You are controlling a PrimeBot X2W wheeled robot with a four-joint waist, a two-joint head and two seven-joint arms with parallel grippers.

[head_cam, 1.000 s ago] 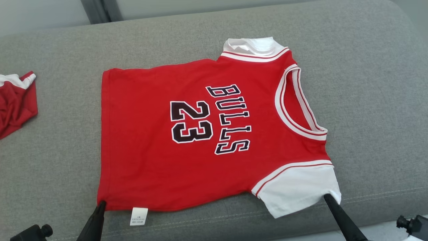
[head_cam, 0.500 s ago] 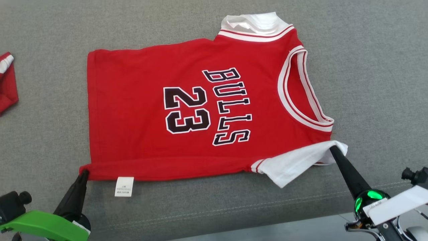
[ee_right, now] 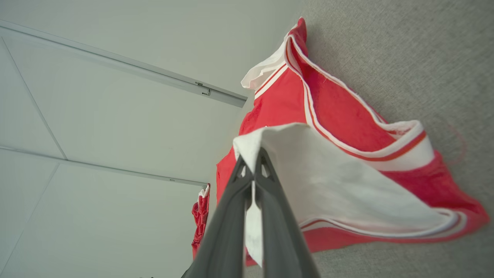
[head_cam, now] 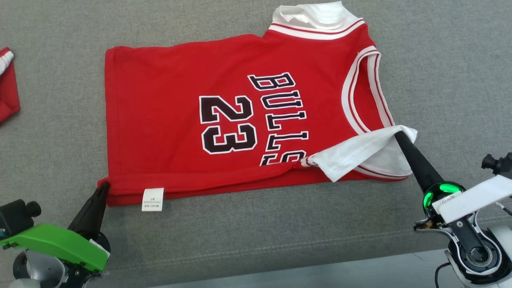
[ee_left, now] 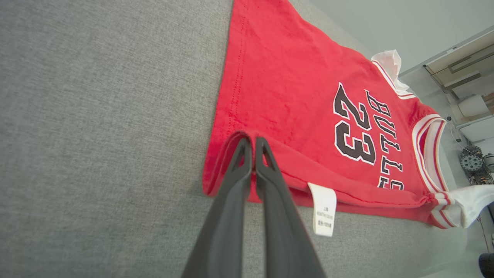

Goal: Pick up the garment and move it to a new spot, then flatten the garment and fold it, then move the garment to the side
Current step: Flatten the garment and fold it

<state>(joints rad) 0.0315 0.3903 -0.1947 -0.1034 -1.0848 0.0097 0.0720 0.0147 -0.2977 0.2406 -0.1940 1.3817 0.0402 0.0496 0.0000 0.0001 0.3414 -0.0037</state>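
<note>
— What does the left hand [head_cam: 105,186] look like?
— Long black tapering fingers [head_cam: 90,212] on a bright green cover [head_cam: 56,244] — a black knob [head_cam: 18,214] beside it.
— And the right hand [head_cam: 398,134]?
— Same dark fingers, a green-lit ring [head_cam: 440,191], white casing [head_cam: 472,198] with a small label, and a round grey joint [head_cam: 478,253].

garment [head_cam: 160,120] is showing red, white sleeves, black white-edged lettering | tag [head_cam: 153,199] is showing white | couch [head_cam: 56,132] is showing plain grey
</note>
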